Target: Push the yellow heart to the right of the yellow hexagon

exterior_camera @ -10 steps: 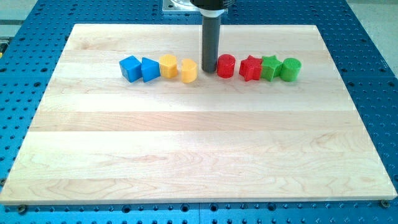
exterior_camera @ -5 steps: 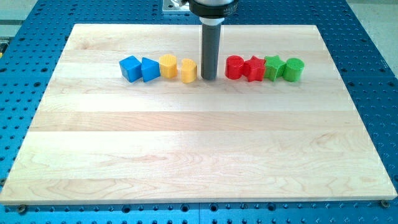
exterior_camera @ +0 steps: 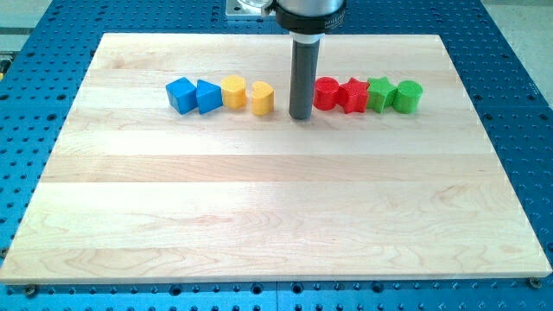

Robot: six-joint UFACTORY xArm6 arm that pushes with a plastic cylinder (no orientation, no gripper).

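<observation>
The yellow heart point(exterior_camera: 262, 98) sits on the wooden board point(exterior_camera: 276, 199), just right of the yellow hexagon point(exterior_camera: 233, 91) with a small gap between them. My tip point(exterior_camera: 301, 116) rests on the board between the yellow heart and the red cylinder point(exterior_camera: 326, 92), a short way right of the heart and not touching it. The rod rises straight up from the tip to the view's top.
A blue cube point(exterior_camera: 181, 94) and a blue block point(exterior_camera: 208, 96) lie left of the hexagon. Right of the red cylinder stand a red star point(exterior_camera: 354, 95), a green star point(exterior_camera: 378, 93) and a green cylinder point(exterior_camera: 408, 96), packed close together.
My tip moved toward the view's bottom and then right, away from the yellow heart. The red and green blocks shifted slightly right early on. The heart stayed nearly still.
</observation>
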